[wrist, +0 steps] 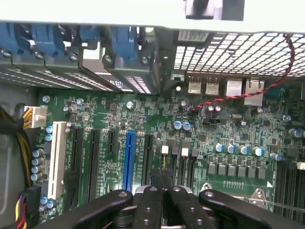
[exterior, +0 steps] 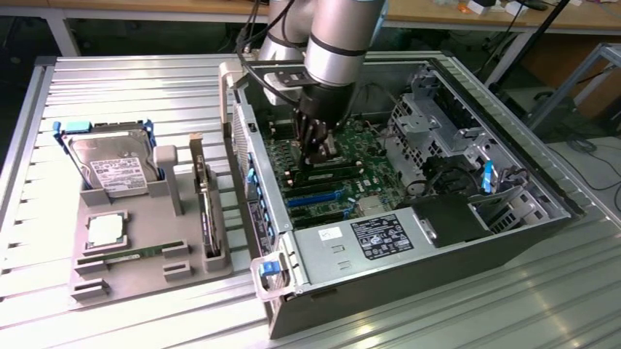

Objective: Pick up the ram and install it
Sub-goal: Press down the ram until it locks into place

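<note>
One ram (exterior: 131, 254), a thin green stick, lies flat in the grey holder (exterior: 145, 280) on the exterior view's left. My gripper (exterior: 323, 156) reaches down inside the open computer case (exterior: 408, 269), fingers pressed together, with the tips right at the green motherboard (exterior: 364, 185). Just under the tips run long dark memory slots (exterior: 330, 174); I cannot tell if a stick sits in them. From the wrist, the black fingers (wrist: 151, 200) stand shut with nothing visible between them, above the motherboard (wrist: 143, 119) and its blue slot (wrist: 127, 160).
The holder also carries a hard drive (exterior: 112, 163), a square silver processor (exterior: 105, 229) and an upright expansion card (exterior: 206, 211). Inside the case, the power supply (exterior: 388, 236), drive cages (exterior: 427, 120) and cables (exterior: 441, 178) crowd the motherboard. The case walls rise around the gripper.
</note>
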